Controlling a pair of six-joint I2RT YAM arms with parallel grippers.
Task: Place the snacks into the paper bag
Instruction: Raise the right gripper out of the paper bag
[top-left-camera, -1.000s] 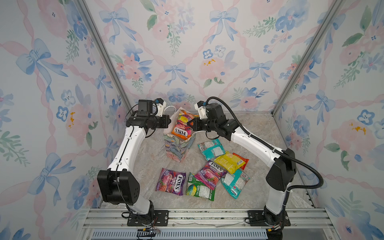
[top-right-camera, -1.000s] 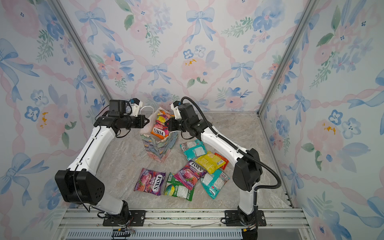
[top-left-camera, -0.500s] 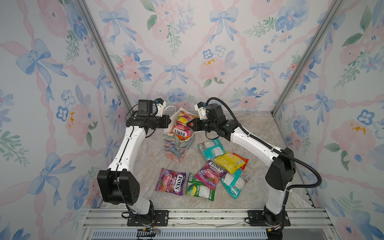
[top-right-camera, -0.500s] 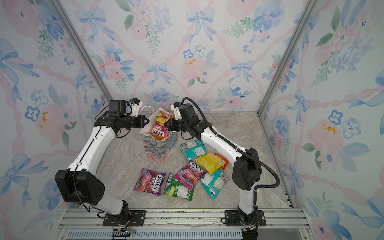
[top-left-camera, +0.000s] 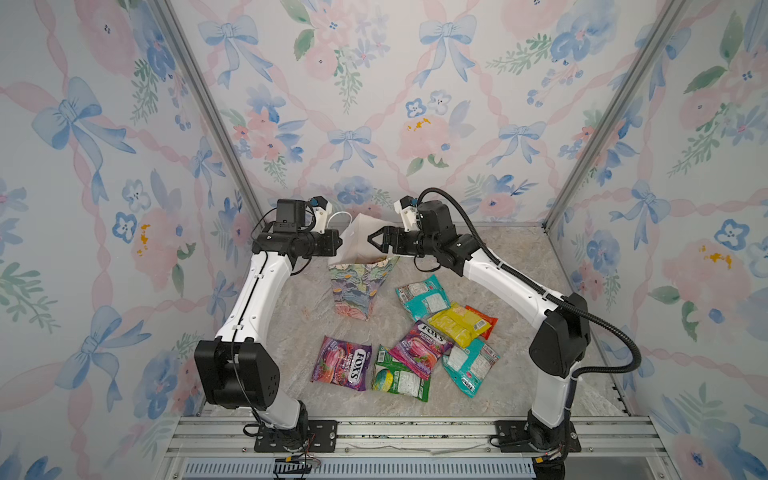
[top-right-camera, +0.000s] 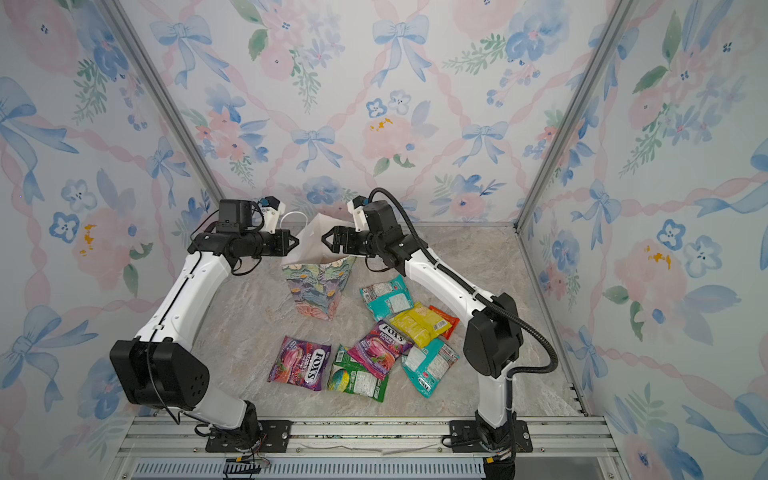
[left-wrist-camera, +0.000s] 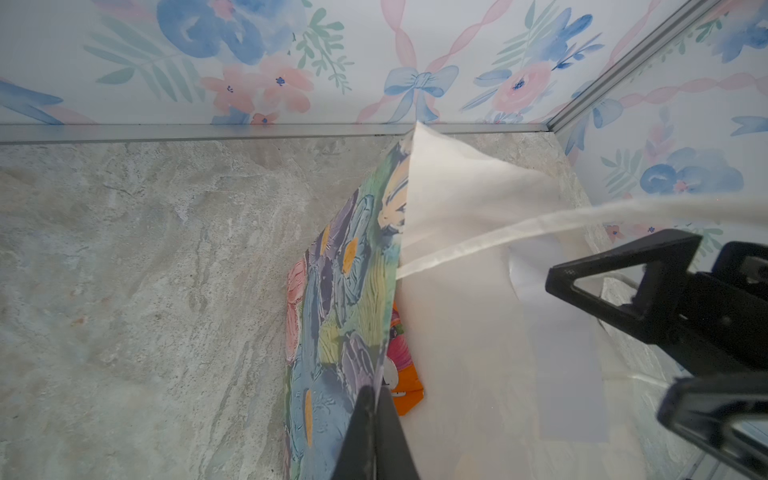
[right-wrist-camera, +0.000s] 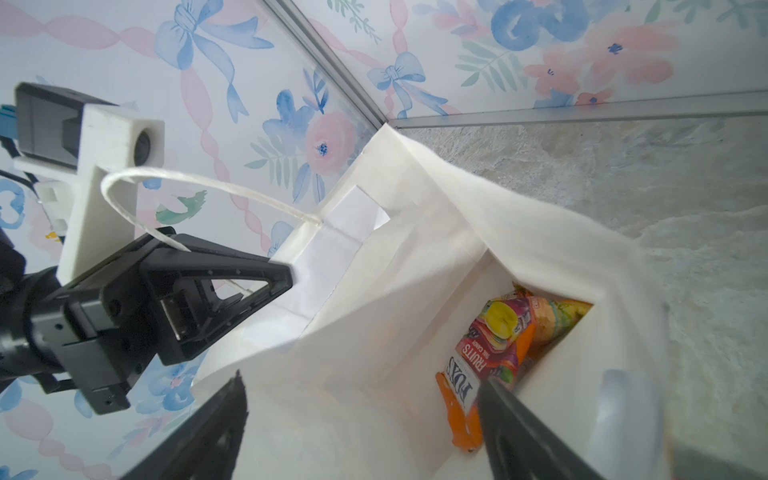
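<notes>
1. The paper bag (top-left-camera: 356, 291) stands upright toward the back of the table (top-left-camera: 291, 332). Its mouth is open and the white inside shows.
2. In the right wrist view an orange FOX'S packet (right-wrist-camera: 482, 365) lies at the bottom of the bag, leaning on a side wall.
3. The left pincer (left-wrist-camera: 376, 401) is pinched narrow on the bag's rim, one finger inside and one outside. The white cord handle (right-wrist-camera: 199, 180) loops just beside it.
4. The right pincer (top-left-camera: 372, 244) hangs over the bag's mouth with its jaws wide, holding nothing.
5. The other snacks lie on the table in front of the bag and to its right:
   - a teal packet (top-left-camera: 423, 297) nearest the bag
   - a yellow packet (top-left-camera: 457, 325) overlapping a red-orange packet (top-left-camera: 485, 320)
   - a purple FOX'S packet (top-left-camera: 419, 344) lying partly over a green packet (top-left-camera: 401, 378)
   - a second teal packet (top-left-camera: 471, 363)
   - another purple packet (top-left-camera: 343, 363) lying apart
</notes>
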